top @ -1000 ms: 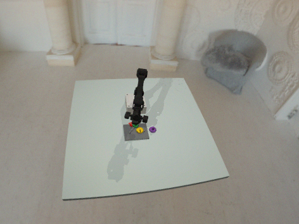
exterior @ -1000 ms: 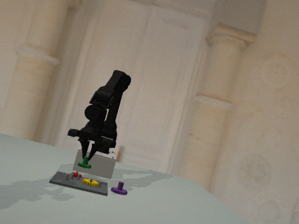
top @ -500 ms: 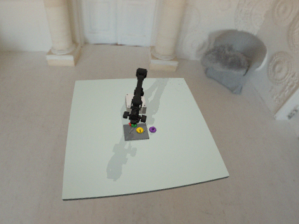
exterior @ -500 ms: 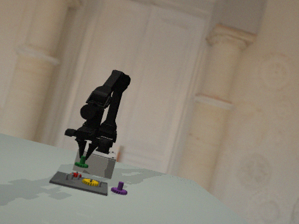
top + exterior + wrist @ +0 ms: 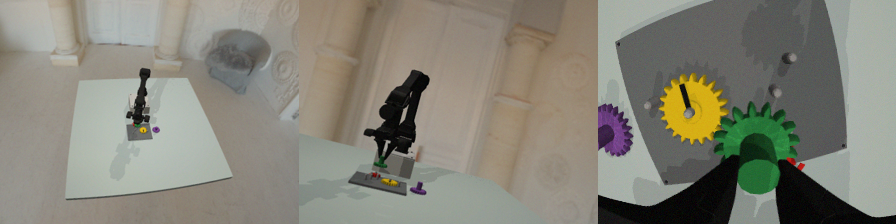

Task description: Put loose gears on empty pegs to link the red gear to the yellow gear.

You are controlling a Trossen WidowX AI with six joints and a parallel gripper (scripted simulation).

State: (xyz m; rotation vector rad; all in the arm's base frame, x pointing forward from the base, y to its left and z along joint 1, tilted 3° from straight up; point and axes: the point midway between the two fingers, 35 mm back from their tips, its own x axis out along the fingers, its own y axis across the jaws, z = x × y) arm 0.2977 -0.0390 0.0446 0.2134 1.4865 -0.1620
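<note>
The green gear (image 5: 137, 125) (image 5: 381, 164) (image 5: 757, 131) is held by its handle in my gripper (image 5: 383, 158) (image 5: 758, 165), which is shut on it above the grey board (image 5: 134, 136) (image 5: 365, 181) (image 5: 733, 45). The red gear (image 5: 375, 174) sits on the board below and is mostly hidden in the wrist view, where only red bits (image 5: 800, 166) show. The yellow gear (image 5: 142, 130) (image 5: 389, 182) (image 5: 705, 120) with its black stripe sits on a peg. Bare pegs show in the wrist view: one (image 5: 775, 91), another (image 5: 789, 58), and one (image 5: 648, 105) beside the yellow gear.
A loose purple gear (image 5: 156, 130) (image 5: 418, 190) (image 5: 613, 131) stands on the table (image 5: 184, 152) (image 5: 451, 202), just off the board's edge near the yellow gear. A pale box (image 5: 144, 109) (image 5: 403, 166) stands behind the board by the arm.
</note>
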